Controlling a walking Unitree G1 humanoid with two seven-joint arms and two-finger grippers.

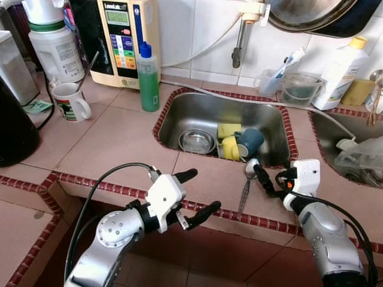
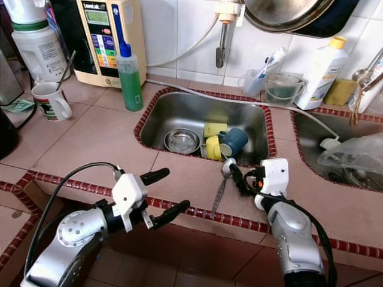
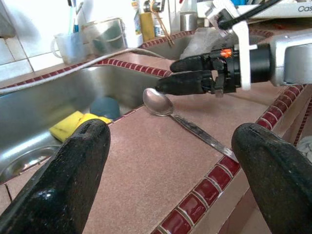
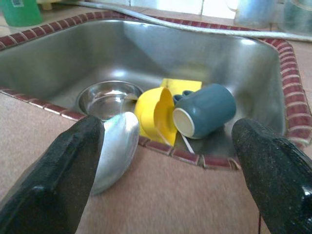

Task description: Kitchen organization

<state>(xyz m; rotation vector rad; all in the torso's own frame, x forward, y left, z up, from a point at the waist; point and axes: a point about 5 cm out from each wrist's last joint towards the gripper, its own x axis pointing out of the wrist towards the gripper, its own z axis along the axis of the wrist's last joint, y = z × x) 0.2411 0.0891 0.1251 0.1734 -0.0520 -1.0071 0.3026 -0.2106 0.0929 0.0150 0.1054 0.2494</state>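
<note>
We see the spoon [image 1: 246, 186] lying on the tiled worktop [image 1: 114, 143] by the sink [image 1: 179, 104] edge, our right pincer [image 1: 258, 173] spread wide beside its bowl, our left pincer [image 1: 194, 192] wide nearby.

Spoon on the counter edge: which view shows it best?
The left wrist view: the spoon lies whole on the tile, bowl by the right gripper. Both eye views show it small, from above. The right wrist view catches just its bowl, blurred beside one finger.
</note>
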